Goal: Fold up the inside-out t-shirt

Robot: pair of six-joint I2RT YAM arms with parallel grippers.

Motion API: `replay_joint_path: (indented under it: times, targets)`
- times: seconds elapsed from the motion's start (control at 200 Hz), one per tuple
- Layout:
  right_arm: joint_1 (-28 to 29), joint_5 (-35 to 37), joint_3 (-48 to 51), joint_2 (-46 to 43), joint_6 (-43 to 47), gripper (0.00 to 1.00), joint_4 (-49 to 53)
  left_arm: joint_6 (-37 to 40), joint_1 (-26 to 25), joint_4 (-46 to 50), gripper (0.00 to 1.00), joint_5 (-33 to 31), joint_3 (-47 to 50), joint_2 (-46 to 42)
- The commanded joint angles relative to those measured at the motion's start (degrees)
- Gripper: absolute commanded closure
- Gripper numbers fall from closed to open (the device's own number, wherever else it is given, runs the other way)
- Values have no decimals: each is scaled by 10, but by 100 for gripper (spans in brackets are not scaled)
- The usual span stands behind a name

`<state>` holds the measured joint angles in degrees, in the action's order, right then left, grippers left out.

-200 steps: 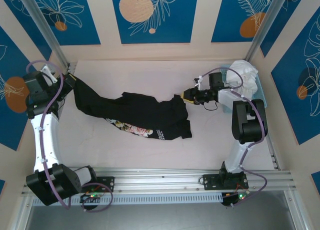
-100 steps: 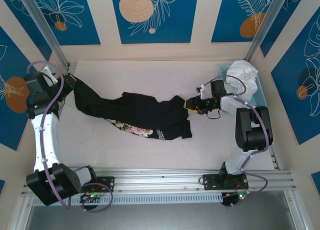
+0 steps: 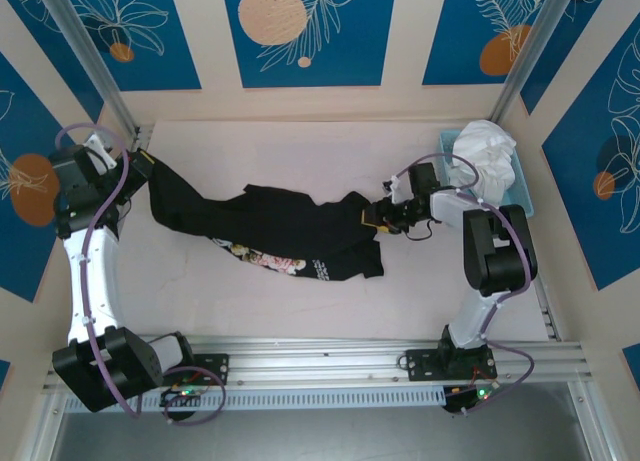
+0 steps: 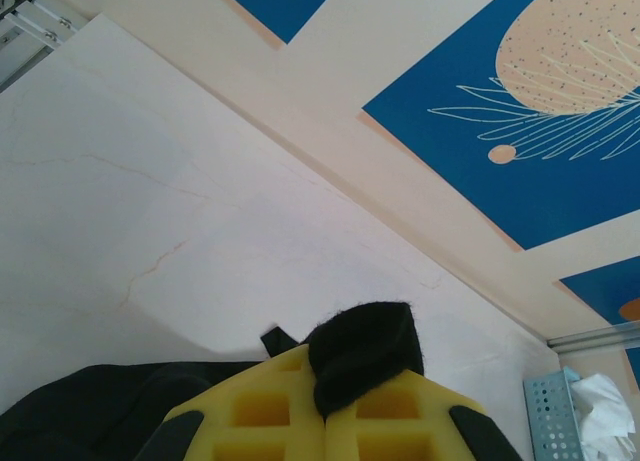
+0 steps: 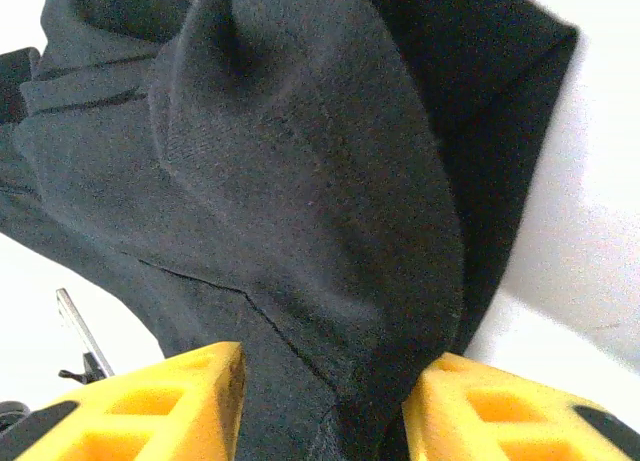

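Right wrist view: t-shirt [image 5: 300,181] bunches inside the parted right hand [image 5: 325,401].

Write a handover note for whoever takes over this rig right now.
Left pincer: shut on one end of the t-shirt, at the left edge of the table.
Right pincer: fingers either side of a thick fold at the t-shirt's other end; I cannot tell whether it is clamped.
T-shirt: stretched across the table between the two arms, bunched and twisted, with the floral print showing at its near edge.
White garment: in the bin at far right, apart from the t-shirt.
Done: both ends reached.
Left: spread the t-shirt flat, then make every fold.
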<state>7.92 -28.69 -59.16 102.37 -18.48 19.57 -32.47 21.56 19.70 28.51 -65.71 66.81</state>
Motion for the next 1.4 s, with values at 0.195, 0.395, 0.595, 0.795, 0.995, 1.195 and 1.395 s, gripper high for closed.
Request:
replay_joint_path:
  times: [0.195,0.395,0.595,0.795,0.995,1.195,1.395]
  targets:
    - [4,1,-23,-1,-1,68,5,12,-3,-17,100,13,2,-7]
    - [4,19,-24,-2,6,76,14,13,-2,-16,100,13,2,-8]
    - [1,33,-23,-16,15,79,27,13,-3,-17,100,13,2,-6]
    - [-5,36,-19,-27,19,77,33,14,-3,-16,100,13,2,-7]
    - [-5,33,-18,-33,21,81,37,14,-3,-16,100,13,2,-6]
    - [-4,28,-15,-31,21,89,36,13,-3,-17,100,12,3,-5]
    - [-4,26,-16,-41,20,99,38,14,-2,-17,100,12,3,-5]
